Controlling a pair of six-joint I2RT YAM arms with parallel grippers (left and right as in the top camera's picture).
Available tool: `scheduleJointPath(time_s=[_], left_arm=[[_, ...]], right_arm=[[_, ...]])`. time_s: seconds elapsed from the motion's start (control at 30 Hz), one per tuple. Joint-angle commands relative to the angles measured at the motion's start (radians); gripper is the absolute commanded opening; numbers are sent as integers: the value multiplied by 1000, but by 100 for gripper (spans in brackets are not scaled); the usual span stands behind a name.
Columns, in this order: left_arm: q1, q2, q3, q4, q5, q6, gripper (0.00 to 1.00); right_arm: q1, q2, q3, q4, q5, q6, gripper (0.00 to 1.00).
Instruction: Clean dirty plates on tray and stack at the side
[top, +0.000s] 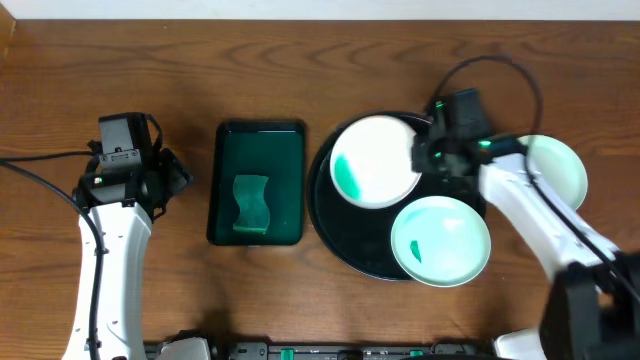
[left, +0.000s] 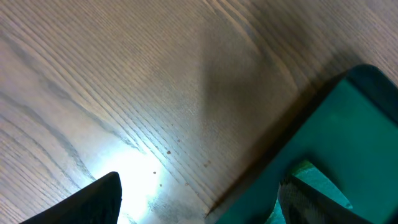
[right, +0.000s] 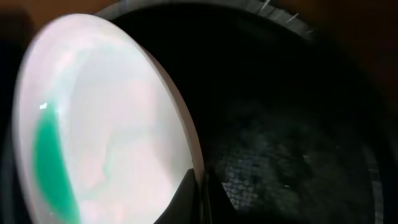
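Observation:
One dirty plate lies on the round black tray, and another is held above it. The upper plate has a green smear on its left side, and the lower plate has a small one. A third plate rests on the table right of the tray. My right gripper is shut on the upper plate's right rim. In the right wrist view that rim sits pinched in the gripper, with the plate tilted over the tray. My left gripper hangs open over bare wood, left of the green tray.
A rectangular dark green tray holding a pale green sponge stands between the arms. In the left wrist view, the open gripper is above the table with that tray's corner and the sponge at its right.

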Motion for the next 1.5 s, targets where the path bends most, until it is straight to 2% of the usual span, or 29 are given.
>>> scheduleJointPath(time_s=[0.0,0.2,0.4,0.73,1.03,1.33,1.47], left_arm=[[4,-7,15,-3,-6,5,80],[4,-7,15,-3,-6,5,81],[4,-7,15,-3,-6,5,80],[4,-7,15,-3,-6,5,80],[4,-7,15,-3,-6,5,81],[4,-7,15,-3,-6,5,81],[4,-7,15,-3,-6,5,81]], right_arm=[[-43,-81,8,-2,-89,87,1],[-58,-156,29,-40,-121,128,1],[11,-156,68,3,-147,174,1],[272,-125,68,182,170,250,1],[407,-16,68,336,276,315,1],[450,127,68,472,328,314,1],[471,184,68,523,378,270,1]])
